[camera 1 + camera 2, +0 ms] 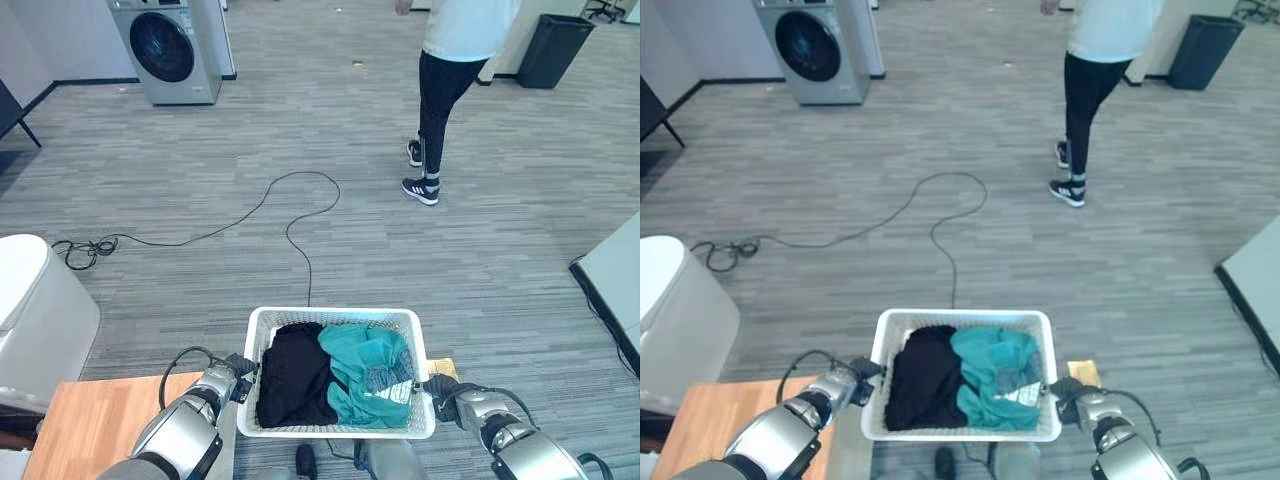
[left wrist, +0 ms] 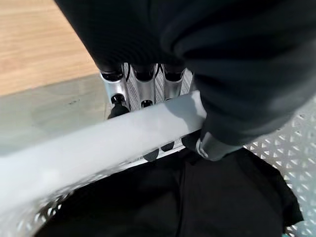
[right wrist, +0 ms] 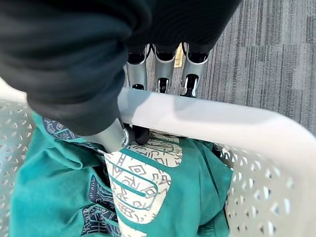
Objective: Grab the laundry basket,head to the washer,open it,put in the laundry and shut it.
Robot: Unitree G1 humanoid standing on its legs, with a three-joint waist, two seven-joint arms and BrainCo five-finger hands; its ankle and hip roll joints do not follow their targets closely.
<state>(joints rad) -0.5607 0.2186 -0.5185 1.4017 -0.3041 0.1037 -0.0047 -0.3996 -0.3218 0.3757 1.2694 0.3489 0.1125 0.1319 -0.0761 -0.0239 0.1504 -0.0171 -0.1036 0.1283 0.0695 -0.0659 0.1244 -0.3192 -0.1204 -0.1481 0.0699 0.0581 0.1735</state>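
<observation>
The white laundry basket (image 1: 340, 318) is right up close, at 6 o'clock in the head views. The robot holds it with both hands. The left hand (image 1: 238, 366) is on the basket's left rim. In its wrist view the fingers (image 2: 144, 89) go down the outside and curl under the rim, and the thumb (image 2: 212, 145) presses from the inside, so it is clamped on the rim. The right hand (image 1: 440, 387) is on the right rim. Its fingers (image 3: 163, 69) hook over the white edge and its thumb (image 3: 111, 138) pushes from inside, so it is clamped too. The dark covers hide most of each hand.

Inside the basket lie a black cloth (image 1: 296, 378) on the left and a teal cloth (image 1: 362, 375) on the right, touching each other. A patterned part of the teal cloth sits just under the right thumb.

A wooden table (image 1: 95, 420) is at 7 o'clock, cut off by the edge. A white rounded thing (image 1: 35, 310) at 9 o'clock is cut off too, and it is hard to tell what it is.

The washer (image 1: 168, 48) stands well apart at 11 o'clock with its round door shut. A black cord (image 1: 290, 225) snakes over the grey floor (image 1: 500, 250) between it and the basket. A person (image 1: 450, 80) stands at 1 o'clock, cut off above the waist. A black bin (image 1: 555, 48) is at 2 o'clock.
</observation>
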